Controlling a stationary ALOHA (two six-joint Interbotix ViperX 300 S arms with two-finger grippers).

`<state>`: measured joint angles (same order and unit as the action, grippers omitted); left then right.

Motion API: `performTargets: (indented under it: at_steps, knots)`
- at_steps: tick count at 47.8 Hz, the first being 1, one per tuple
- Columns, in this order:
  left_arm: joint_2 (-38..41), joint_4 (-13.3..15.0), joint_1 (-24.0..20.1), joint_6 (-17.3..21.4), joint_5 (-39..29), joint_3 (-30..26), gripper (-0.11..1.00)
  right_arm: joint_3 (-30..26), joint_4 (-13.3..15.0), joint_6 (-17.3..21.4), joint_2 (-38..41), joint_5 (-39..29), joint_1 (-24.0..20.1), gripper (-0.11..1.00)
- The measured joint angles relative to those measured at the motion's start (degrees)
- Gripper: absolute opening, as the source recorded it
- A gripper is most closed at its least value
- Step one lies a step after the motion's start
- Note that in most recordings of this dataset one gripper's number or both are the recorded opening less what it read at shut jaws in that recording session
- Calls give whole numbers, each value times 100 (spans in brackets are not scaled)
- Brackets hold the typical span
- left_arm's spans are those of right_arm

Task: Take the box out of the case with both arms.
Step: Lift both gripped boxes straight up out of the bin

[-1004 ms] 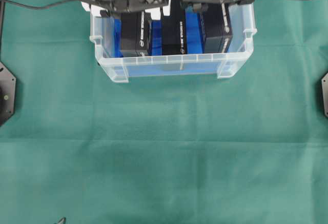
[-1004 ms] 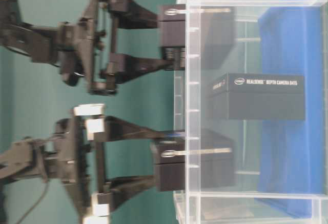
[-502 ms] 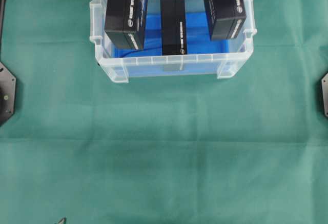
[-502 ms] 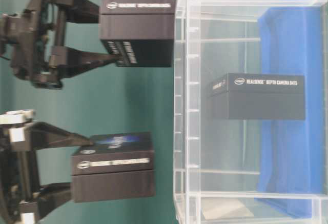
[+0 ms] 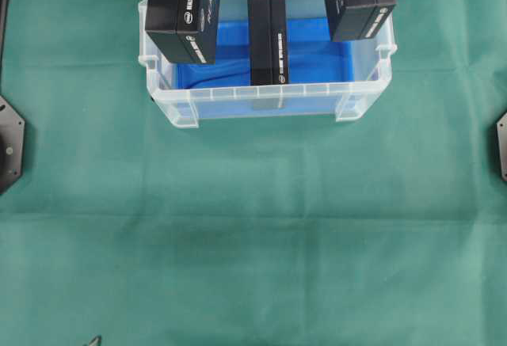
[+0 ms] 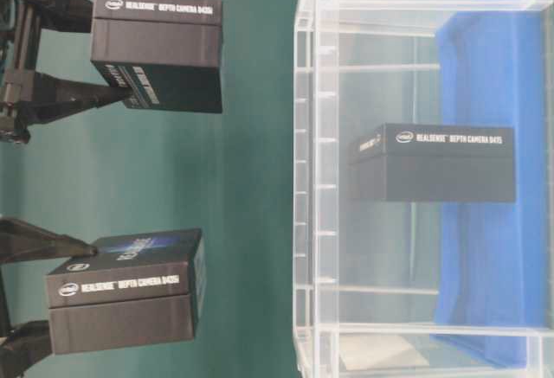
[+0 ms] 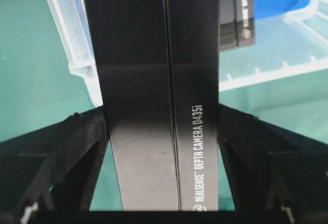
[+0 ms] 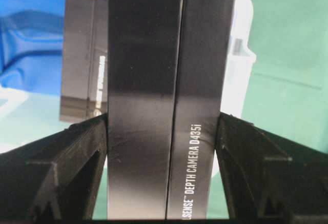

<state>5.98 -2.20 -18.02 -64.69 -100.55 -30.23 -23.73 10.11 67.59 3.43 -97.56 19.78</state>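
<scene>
Your left tool [image 7: 163,147] and right tool [image 8: 163,152] each clamp a black box above the case [image 5: 261,96]; a third box [image 5: 268,39] stands inside.

the case [image 5: 265,100] is seen from straight above, at the top edge of a wide view. from table level it [image 6: 415,170] is viewed close, side-on, the picture turned sideways. from each wrist camera the case [image 7: 72,39] [image 8: 241,55] is looked down on past a close-held box. the case is shared by all views.

Each of the two held black boxes [image 6: 431,162] [image 6: 157,49] [image 6: 121,296] reads "REALSENSE DEPTH CAMERA D435i" beside an Intel logo
</scene>
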Motion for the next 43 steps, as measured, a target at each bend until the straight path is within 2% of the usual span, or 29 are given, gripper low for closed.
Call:
performTargets:
  at_steps: [43]
  knots:
    - [0, 0, 53, 0, -18, -18, 63, 0, 0, 0, 0, -18, -79, 65]
